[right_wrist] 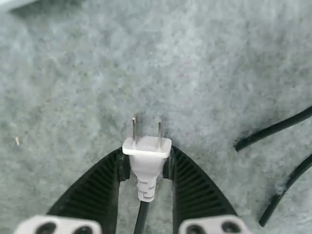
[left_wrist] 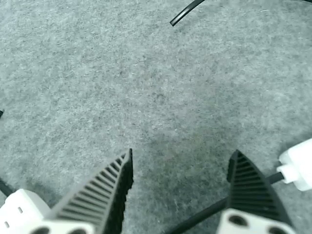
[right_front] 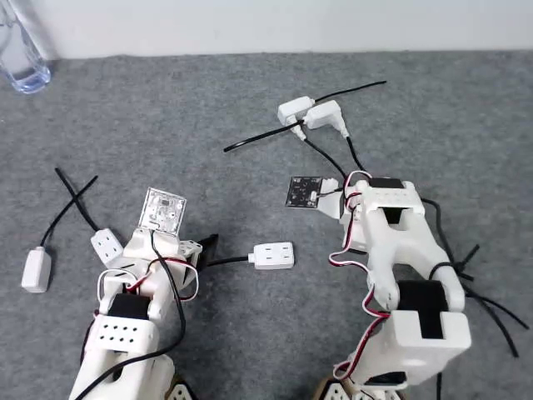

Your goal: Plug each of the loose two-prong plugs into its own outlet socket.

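My right gripper is shut on a white two-prong plug; its prongs stick out past the fingertips, just above the grey carpet. From above, that gripper sits mid-table with the plug at its tip. My left gripper is open over bare carpet, nothing between its fingers. A white outlet socket lies beside one finger and another white socket on a black cable beside the other. In the high view these sockets flank the left gripper.
Two white pieces lie joined at the back centre with black cords running off. A white block on a cord lies far left. A clear glass container stands at the back left. Loose black cables trail right of the right arm.
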